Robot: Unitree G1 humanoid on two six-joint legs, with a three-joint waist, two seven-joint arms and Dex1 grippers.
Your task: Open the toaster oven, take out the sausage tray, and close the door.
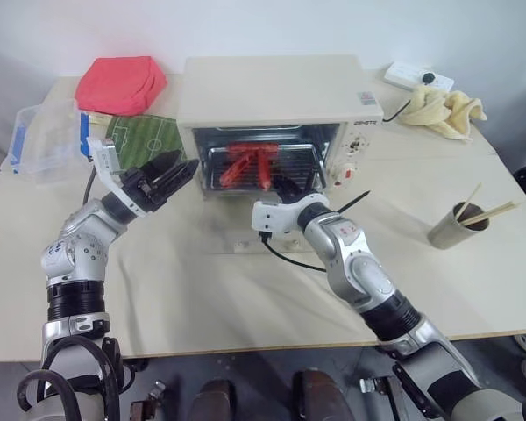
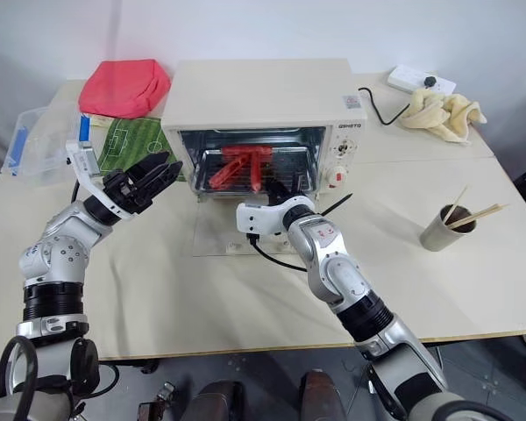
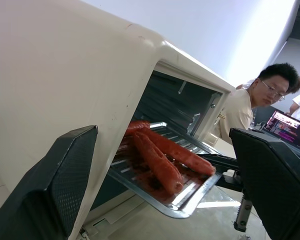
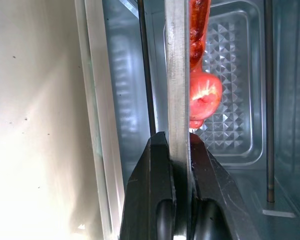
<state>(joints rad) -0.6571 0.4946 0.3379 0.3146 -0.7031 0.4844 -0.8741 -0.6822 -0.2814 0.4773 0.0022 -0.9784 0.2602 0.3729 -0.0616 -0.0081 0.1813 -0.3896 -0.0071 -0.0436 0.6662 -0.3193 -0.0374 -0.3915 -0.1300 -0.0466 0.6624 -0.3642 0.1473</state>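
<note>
Pinching the tray rim, right hand is clamped on its front edge; tray half out of the oven, over the lowered door. Left hand gapes beside. Risk: thin one-sided grip tilts, sausages roll off.

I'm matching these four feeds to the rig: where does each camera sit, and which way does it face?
Left eye view: on the head, looking forward and down at the toaster oven; both arms show.
Right eye view: same head, same scene.
Left wrist view: on the left wrist, looking between open fingers at the sausage tray.
Right wrist view: on the right wrist, facing into the oven; the right pincer is shut on the tray's rim.
Both wrist views share the tray and sausages.
</note>
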